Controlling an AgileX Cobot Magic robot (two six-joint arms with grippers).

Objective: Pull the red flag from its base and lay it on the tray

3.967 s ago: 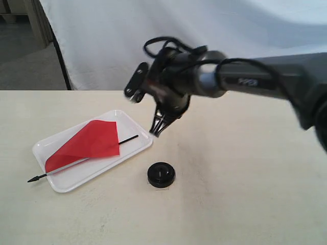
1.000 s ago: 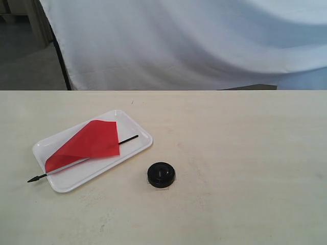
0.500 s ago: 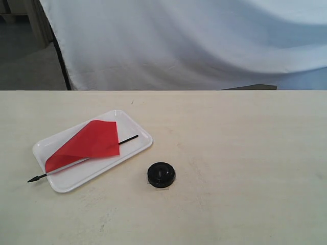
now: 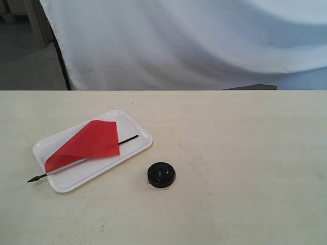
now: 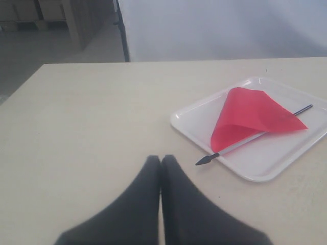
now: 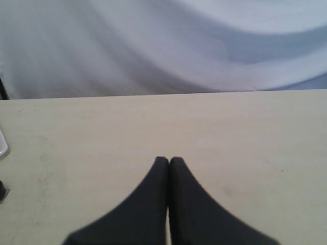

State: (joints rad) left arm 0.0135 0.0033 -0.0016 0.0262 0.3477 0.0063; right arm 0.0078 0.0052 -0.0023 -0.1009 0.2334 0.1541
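Note:
The red flag (image 4: 89,141) lies flat on the white tray (image 4: 137,144) at the left of the table, its pointed black tip sticking out over the tray's near-left rim. The black base (image 4: 161,174) stands alone on the table right of the tray, nothing in its hole. Neither arm shows in the exterior view. In the left wrist view my left gripper (image 5: 160,159) is shut and empty above bare table, short of the flag (image 5: 250,117) and tray (image 5: 265,162). My right gripper (image 6: 169,160) is shut and empty over bare table.
A white cloth backdrop (image 4: 194,41) hangs behind the table's far edge. A dark stand pole (image 4: 60,56) rises at the back left. In the right wrist view a corner of the tray (image 6: 2,147) and a sliver of the base (image 6: 2,194) show at the picture's edge.
Four seconds ago the right arm hung over the tray's right corner; it has withdrawn out of the exterior view. Over the last second nothing in the exterior view has moved.

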